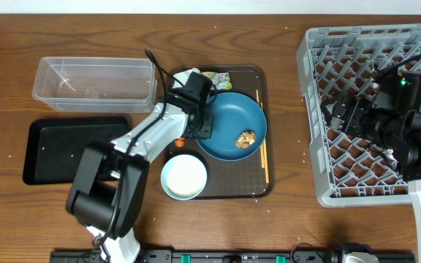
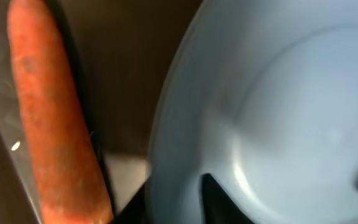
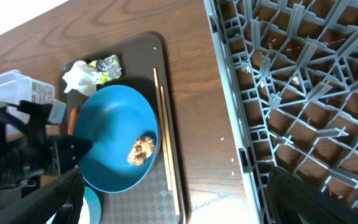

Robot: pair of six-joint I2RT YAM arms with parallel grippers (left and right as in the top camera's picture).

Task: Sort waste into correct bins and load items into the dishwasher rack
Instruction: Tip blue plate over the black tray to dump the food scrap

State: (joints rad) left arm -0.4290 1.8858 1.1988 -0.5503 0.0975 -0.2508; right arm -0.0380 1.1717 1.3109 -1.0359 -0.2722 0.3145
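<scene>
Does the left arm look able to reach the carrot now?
Likely yes: the carrot lies uncovered right beside the left end effector, which seems to straddle the blue plate at its rim.

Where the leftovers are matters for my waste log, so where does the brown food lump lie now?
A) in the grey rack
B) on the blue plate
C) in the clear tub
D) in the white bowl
B: the overhead and right wrist views both show the lump lying on the plate, towards its right side.
</scene>
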